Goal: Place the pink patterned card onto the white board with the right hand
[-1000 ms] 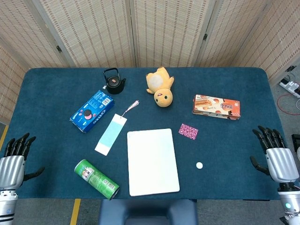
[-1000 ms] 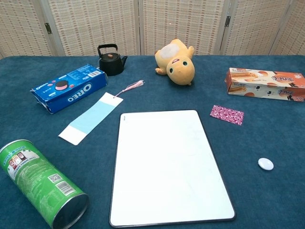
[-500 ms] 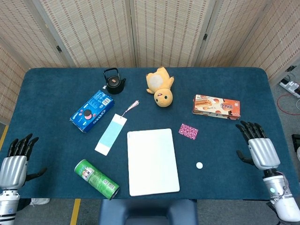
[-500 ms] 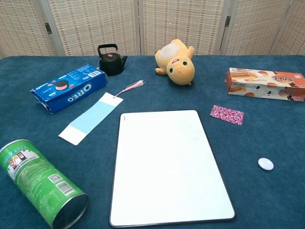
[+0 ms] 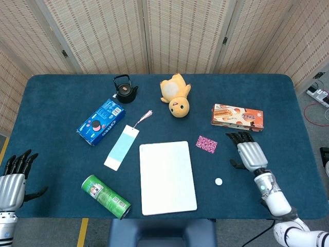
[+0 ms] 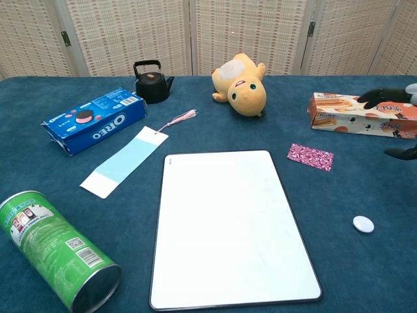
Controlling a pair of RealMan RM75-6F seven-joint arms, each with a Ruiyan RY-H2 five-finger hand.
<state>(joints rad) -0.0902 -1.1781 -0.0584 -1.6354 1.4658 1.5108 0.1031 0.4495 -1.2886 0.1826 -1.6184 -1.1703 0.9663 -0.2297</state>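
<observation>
The pink patterned card point(image 5: 206, 144) point(image 6: 311, 156) lies flat on the blue table, just right of the white board's point(image 5: 167, 176) point(image 6: 230, 223) far right corner. My right hand point(image 5: 248, 153) point(image 6: 393, 98) hovers to the right of the card with fingers spread, holding nothing and apart from the card. At the table's left front edge my left hand point(image 5: 12, 181) stays open and empty; the chest view does not show it.
A small white pebble point(image 5: 219, 181) point(image 6: 363, 223) lies right of the board. An orange snack box point(image 5: 237, 117), a yellow plush point(image 5: 175, 96), a black teapot point(image 5: 125, 90), an Oreo box point(image 5: 101, 121), a blue bookmark point(image 5: 122, 146) and a green can point(image 5: 106, 196) surround the board.
My right hand has moved left and forward from the table's right edge toward the card, entering the chest view. The left hand dropped slightly. The card has not moved.
</observation>
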